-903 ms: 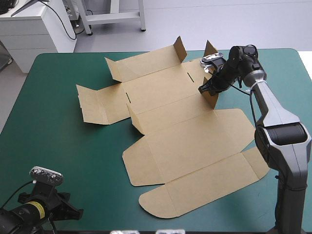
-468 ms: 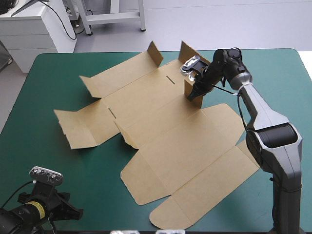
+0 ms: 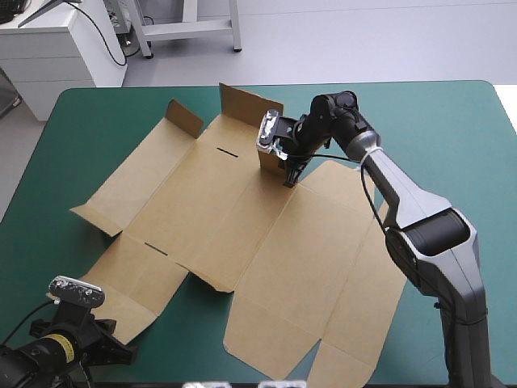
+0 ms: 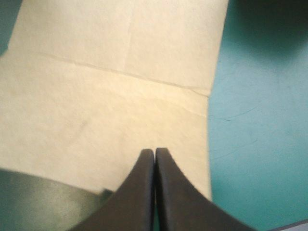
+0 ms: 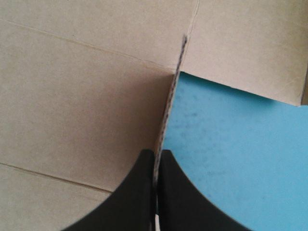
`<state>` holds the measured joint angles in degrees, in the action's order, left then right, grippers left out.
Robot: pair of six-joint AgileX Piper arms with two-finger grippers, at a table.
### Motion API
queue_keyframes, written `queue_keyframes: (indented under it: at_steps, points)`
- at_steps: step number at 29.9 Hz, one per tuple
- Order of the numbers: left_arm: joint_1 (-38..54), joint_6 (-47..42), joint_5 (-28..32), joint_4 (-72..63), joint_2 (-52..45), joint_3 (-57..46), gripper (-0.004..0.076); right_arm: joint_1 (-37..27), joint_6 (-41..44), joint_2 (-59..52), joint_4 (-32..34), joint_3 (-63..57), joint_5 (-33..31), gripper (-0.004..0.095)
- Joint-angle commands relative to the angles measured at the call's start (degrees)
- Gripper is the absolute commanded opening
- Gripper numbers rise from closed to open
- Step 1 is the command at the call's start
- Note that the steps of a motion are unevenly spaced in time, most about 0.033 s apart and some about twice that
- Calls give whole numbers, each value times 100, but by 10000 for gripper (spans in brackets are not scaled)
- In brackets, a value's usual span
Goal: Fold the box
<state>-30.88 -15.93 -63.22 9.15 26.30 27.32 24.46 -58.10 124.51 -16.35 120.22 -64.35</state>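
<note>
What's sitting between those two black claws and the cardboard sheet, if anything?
Nothing visible. The right gripper is shut on an upright edge of the box, and the left gripper, shut, has only bare board directly ahead of it.

Right arm [image 3: 406, 194]: smooth silver-grey tubular links, glossy black band at the elbow [image 3: 432, 234], black wrist housing [image 3: 338, 109]. Left arm [image 3: 36, 360]: matte black body with a yellow band. Left gripper's fingers [image 4: 139, 192] and right gripper's fingers [image 5: 137, 192]: broad black fins, curved outer edges, tapering to narrow tips.
</note>
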Motion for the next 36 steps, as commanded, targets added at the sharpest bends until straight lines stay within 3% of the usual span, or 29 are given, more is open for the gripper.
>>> queue_keyframes:
  at_steps: [1,19,30,36]
  points:
    - [15,-30,214,37,29,140,-8,140,-430,-360,-292,185,223,-21]
    - [15,-30,214,37,29,140,-8,837,-808,-360,-456,188,482,-21]
    - [15,-30,214,37,29,140,-8,821,-1129,-360,388,188,594,-21]
    - [15,-30,214,37,29,140,-8,510,-1295,-360,-1,188,438,-21]
